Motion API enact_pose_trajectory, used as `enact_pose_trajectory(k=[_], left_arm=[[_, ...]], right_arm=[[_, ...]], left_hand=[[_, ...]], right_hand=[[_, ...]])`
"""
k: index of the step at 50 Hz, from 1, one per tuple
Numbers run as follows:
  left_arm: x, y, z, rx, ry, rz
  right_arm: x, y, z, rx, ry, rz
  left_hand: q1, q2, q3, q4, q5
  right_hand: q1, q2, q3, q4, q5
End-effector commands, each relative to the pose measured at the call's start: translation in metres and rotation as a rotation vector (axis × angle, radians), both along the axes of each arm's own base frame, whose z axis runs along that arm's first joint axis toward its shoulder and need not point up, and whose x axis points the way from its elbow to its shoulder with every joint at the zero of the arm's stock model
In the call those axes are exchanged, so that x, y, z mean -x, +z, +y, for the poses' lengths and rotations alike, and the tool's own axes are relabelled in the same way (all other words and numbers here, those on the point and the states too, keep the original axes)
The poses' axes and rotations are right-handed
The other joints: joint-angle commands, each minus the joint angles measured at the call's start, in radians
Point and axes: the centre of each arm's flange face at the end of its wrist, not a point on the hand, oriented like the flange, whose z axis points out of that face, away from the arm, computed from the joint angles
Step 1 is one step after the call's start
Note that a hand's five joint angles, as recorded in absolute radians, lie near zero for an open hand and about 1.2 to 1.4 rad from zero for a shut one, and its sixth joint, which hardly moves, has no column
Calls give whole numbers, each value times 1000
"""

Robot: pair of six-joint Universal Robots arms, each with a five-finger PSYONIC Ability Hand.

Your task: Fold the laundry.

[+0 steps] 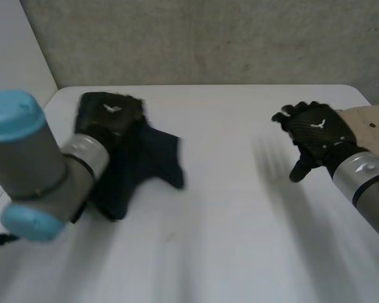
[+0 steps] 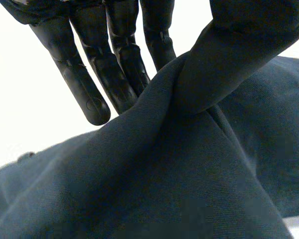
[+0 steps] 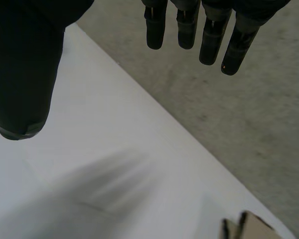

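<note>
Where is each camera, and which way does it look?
Head view: between the arms, looking down at the table; both arms show, left hand on the dark cloth, right hand open.
Left wrist view: on the left wrist, looking along the palm; fingers and thumb pinch the cloth.
Right wrist view: on the right wrist, looking past straight fingers at the table.
Head and left wrist views share the cloth.

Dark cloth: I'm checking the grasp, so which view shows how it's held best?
Left wrist view: the left hand pinches a raised fold of the cloth between thumb and fingers. Head view shows it bunched beneath the hand, grasp hidden. Right wrist view faces the table.
</note>
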Motion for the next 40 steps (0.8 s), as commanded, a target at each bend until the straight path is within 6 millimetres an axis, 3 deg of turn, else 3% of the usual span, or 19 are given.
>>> enact_pose_trajectory(k=[1, 2, 7, 12, 18, 22, 29, 35, 40], left_arm=[[42, -23, 95, -119, -254, -1], [44, -24, 100, -124, -263, -6], [43, -21, 104, -107, -249, -15], [21, -6, 80, -67, -93, 3], [-20, 7, 52, -33, 133, 19], [-42, 3, 42, -47, 217, 10], [-72, -20, 32, -118, 319, -32], [-96, -32, 16, -161, 407, -42], [-96, -53, 11, -227, 393, -70]], right_arm=[[4, 6, -6, 23, -38, 5], [3, 6, -5, 23, -34, 5], [-1, 6, -3, 13, -14, 9], [-5, 16, -4, 30, 7, 23], [-54, 25, 22, 38, 235, 58], [-84, 24, 35, 55, 367, 101], [-134, -5, 42, 93, 518, 238], [-153, -29, 26, 142, 517, 350], [-161, -53, 10, 169, 463, 440]], left_hand=[[-570, -651, -647, -654, -627], [-917, -998, -994, -1000, -974], [-936, -1017, -1013, -1019, -993], [-936, -1017, -1013, -1019, -993], [-936, -1017, -1013, -1019, -993], [-936, -1017, -1013, -1019, -993], [-932, -1014, -1009, -1016, -989], [-932, -1014, -1009, -1016, -989], [-909, -990, -985, -992, -966]], right_hand=[[-27, -45, -40, -59, -56], [-27, -45, -40, -59, -56], [-27, -45, -40, -59, -56], [-27, -45, -40, -59, -56], [-27, -45, -40, -59, -56], [-27, -45, -40, -59, -56], [-27, -45, -40, -59, -56], [-27, -45, -40, -59, -56], [-27, -45, -40, -59, -56]])
